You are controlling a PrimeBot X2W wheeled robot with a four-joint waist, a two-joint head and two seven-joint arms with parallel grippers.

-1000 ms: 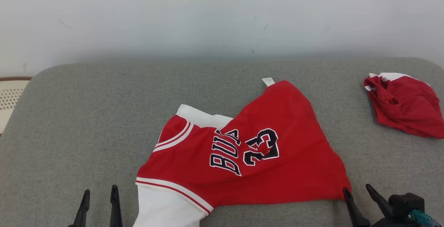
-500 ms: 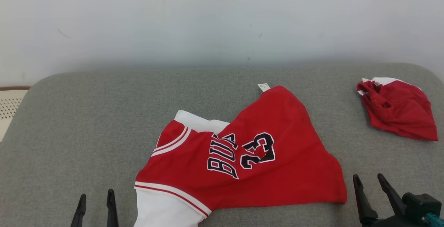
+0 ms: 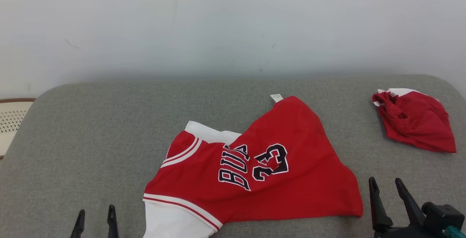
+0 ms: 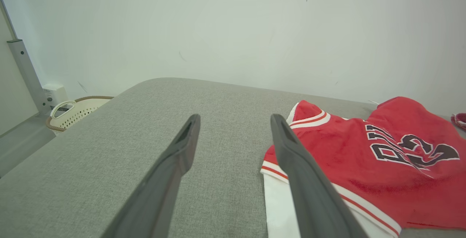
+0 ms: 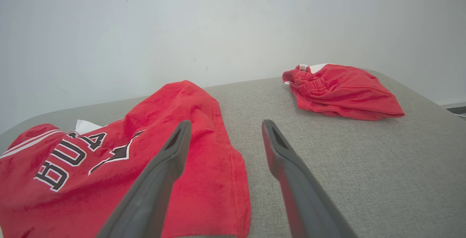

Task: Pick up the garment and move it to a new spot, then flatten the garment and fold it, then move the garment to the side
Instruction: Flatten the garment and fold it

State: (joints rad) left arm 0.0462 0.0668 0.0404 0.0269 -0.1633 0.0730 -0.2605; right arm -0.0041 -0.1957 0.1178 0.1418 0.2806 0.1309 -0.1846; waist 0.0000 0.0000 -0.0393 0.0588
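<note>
The red jersey [image 3: 255, 165] is lying crumpled mid-table on the grey padded table [image 3: 91, 139]. Its long axis is running roughly left to right. The white-striped trimmed openings are pointing left and the plain red edge is facing right. The sideways lettering is showing face up. A small label [image 3: 276, 97] is sticking out at its far tip, and white fabric is poking out at the near left.

A perforated basket [image 3: 11, 121] is sitting off the table's left edge; I cannot tell what it is holding.

Bare cloth is lying open to the left and behind. Red shorts [image 3: 415, 125] are resting well apart at the far right.

The left gripper [image 3: 95, 209] is hovering near the white fabric and the right gripper [image 3: 384, 179] just beside the near-right corner. Both have fingers spread, gripping nothing.
</note>
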